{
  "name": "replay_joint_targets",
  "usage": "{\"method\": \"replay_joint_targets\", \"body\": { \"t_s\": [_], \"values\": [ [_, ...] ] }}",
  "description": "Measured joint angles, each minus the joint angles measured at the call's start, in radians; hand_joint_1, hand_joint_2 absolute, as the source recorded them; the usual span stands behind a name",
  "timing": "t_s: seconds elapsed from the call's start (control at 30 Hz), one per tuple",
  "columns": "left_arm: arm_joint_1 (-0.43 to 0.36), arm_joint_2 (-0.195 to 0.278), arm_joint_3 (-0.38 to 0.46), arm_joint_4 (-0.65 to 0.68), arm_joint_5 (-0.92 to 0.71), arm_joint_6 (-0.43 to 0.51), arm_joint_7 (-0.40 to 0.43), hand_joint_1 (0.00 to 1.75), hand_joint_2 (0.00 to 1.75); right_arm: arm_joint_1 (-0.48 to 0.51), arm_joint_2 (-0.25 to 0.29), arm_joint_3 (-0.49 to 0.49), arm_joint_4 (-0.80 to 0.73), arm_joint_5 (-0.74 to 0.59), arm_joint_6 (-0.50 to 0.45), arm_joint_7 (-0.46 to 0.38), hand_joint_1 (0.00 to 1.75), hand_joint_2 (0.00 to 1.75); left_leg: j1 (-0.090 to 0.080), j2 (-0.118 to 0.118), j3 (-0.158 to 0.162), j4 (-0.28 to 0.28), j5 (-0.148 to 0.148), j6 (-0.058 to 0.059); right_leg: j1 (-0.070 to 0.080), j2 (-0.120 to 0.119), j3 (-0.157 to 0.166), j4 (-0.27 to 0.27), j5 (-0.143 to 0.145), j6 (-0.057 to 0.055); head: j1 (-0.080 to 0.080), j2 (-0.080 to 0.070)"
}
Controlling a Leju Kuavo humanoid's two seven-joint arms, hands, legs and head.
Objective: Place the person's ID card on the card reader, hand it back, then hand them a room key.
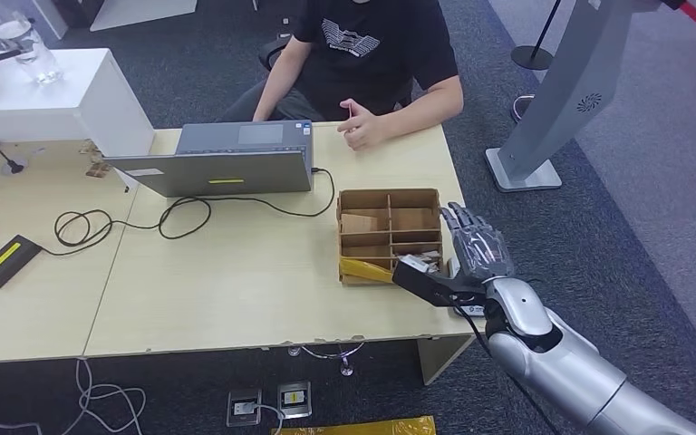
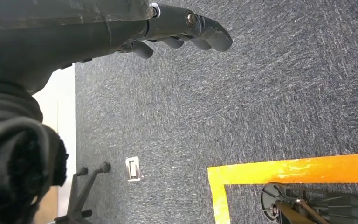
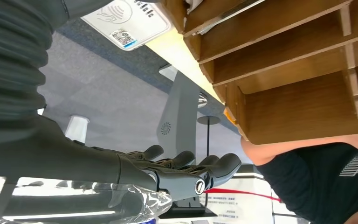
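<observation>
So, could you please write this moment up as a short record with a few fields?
right hand: raised beside the right edge of the divided wooden box, fingers straight and apart, holding nothing
left hand: hanging over grey carpet, fingers extended, nothing in them
person: seated across the table, one hand resting on its far edge
laptop: open on the table, a black cable running off its side
white card with QR code: lying on the table by the box; whether it is the ID card cannot be told

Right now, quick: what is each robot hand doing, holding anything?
Left robot hand: fingers extended, holding nothing, hanging over the carpet.
Right robot hand: open, fingers straight, empty, beside the box.
</observation>
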Motion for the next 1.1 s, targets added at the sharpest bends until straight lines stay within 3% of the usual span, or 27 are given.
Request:
{"method": "replay_joint_targets", "body": {
  "t_s": [1.1],
  "values": [
    [-0.002, 0.000, 0.000, 0.000, -0.008, -0.007, 0.013, 0.00, 0.00, 0.003, 0.077, -0.006, 0.102, 0.018, -0.020, -0.048, 0.00, 1.75, 0.000, 0.000, 0.000, 0.000, 0.000, 0.000, 0.000, 0.000, 0.000, 0.000, 0.000, 0.000, 0.000, 0.000]
  ]
}}
